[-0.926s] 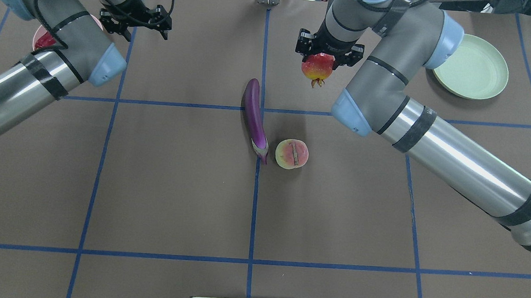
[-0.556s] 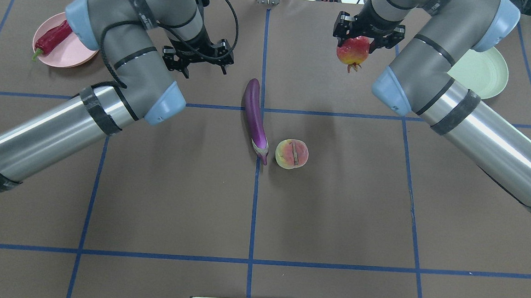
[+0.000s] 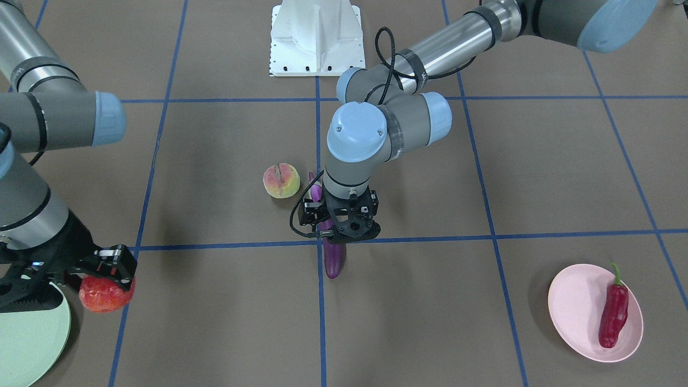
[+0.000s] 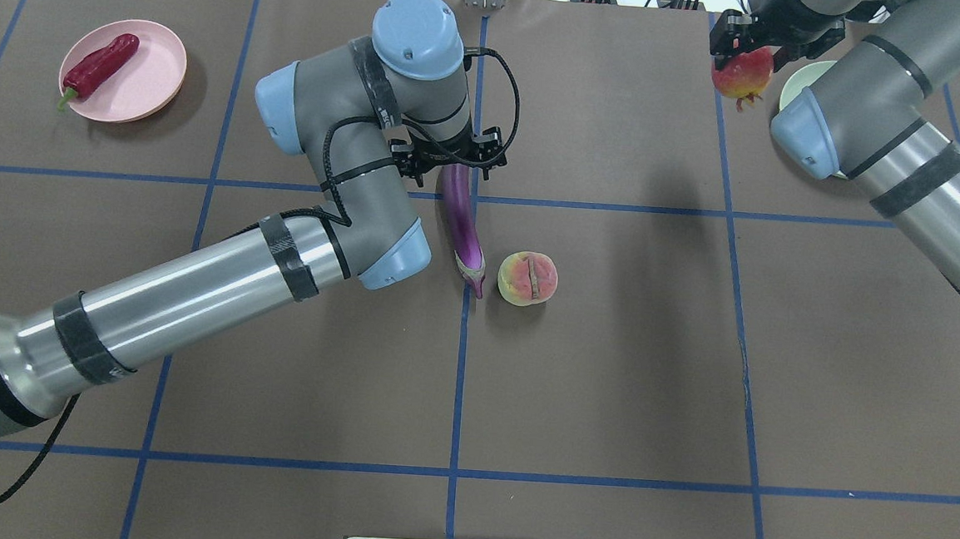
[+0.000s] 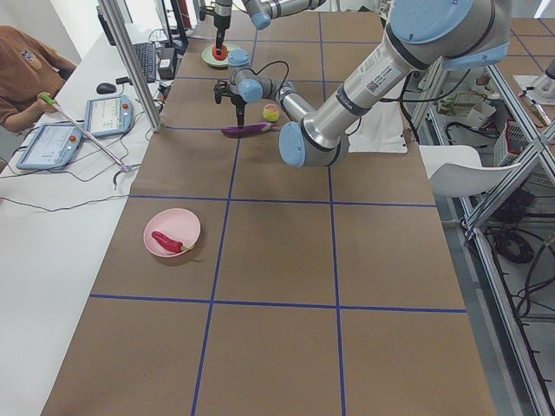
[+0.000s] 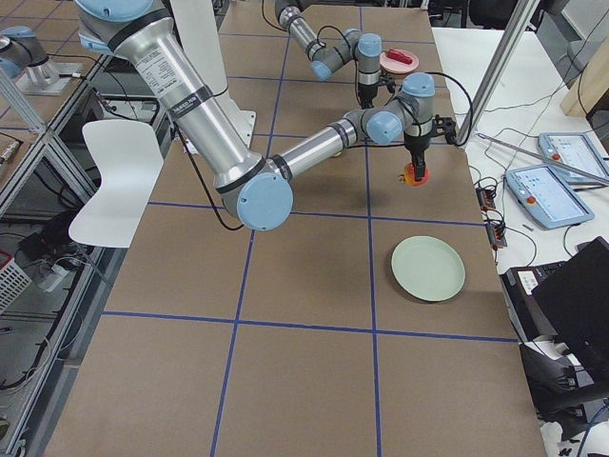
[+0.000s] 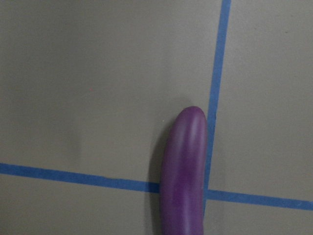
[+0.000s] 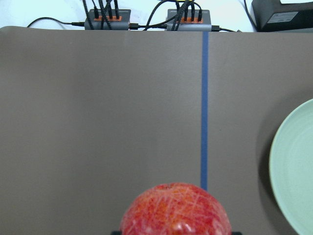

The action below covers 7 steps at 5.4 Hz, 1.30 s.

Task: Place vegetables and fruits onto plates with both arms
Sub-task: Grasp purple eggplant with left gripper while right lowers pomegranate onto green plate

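The purple eggplant (image 4: 460, 222) lies on the mat at the centre, with the peach (image 4: 528, 278) just to the right of its cap. My left gripper (image 4: 451, 159) hovers open over the eggplant's far end; the left wrist view shows the rounded tip (image 7: 183, 171) and no fingers. My right gripper (image 4: 743, 56) is shut on the red-orange fruit (image 4: 742, 75) and holds it in the air beside the mint green plate (image 4: 798, 79), which my arm largely hides. The red chili (image 4: 99, 61) lies on the pink plate (image 4: 154, 75) at the far left.
The white pedestal base (image 3: 316, 37) stands at the robot's edge of the table. Blue tape lines cross the brown mat. Cable hubs (image 8: 146, 19) sit beyond the far table edge. An operator (image 5: 26, 69) sits at a side desk.
My left arm swung from near the pink plate rightwards to above the eggplant's far end. My right arm carried the red-orange fruit rightwards and farther back, to beside the green plate.
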### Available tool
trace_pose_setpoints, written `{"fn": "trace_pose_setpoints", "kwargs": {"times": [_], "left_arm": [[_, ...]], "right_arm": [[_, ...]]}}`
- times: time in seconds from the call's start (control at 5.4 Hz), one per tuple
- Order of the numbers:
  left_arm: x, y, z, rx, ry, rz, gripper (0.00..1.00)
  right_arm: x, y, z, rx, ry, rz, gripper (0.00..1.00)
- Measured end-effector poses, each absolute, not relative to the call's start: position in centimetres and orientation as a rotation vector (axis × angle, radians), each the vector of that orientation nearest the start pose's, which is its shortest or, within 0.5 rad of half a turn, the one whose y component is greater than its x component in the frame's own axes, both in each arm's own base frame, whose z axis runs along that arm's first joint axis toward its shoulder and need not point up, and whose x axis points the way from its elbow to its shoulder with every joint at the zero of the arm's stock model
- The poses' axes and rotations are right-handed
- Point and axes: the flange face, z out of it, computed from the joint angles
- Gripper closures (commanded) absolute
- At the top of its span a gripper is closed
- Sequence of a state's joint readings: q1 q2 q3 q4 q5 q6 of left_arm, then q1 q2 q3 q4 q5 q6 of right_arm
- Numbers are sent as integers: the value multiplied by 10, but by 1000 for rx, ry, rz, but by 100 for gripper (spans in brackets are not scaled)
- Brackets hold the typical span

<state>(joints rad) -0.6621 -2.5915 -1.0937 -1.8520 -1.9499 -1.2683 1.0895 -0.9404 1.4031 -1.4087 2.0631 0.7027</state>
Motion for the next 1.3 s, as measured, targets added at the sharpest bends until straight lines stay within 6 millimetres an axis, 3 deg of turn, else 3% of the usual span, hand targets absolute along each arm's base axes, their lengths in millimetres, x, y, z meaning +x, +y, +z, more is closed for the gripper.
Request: {"fn": "trace_pose_setpoints", "kwargs": {"times": [0.37, 0.56, 0.74, 0.93, 1.11, 1.3], "left_arm": [[619, -588, 189, 91, 876, -184, 8], [626, -586, 196, 97, 874, -180, 21], [631, -583, 200, 94, 870, -176, 46], [636, -579, 202, 90, 867, -170, 82], [639, -575, 202, 88, 867, -164, 100], [637, -576, 199, 90, 869, -161, 100]], "right_arm": [[-235, -711, 386, 246, -690, 12, 100], [-226, -717, 400, 251, -678, -4, 100], [-221, -720, 409, 249, -670, -13, 100], [-219, -720, 417, 244, -664, -17, 100], [-217, -720, 423, 239, -658, -24, 100], [-214, -722, 435, 241, -652, -35, 100]]}}
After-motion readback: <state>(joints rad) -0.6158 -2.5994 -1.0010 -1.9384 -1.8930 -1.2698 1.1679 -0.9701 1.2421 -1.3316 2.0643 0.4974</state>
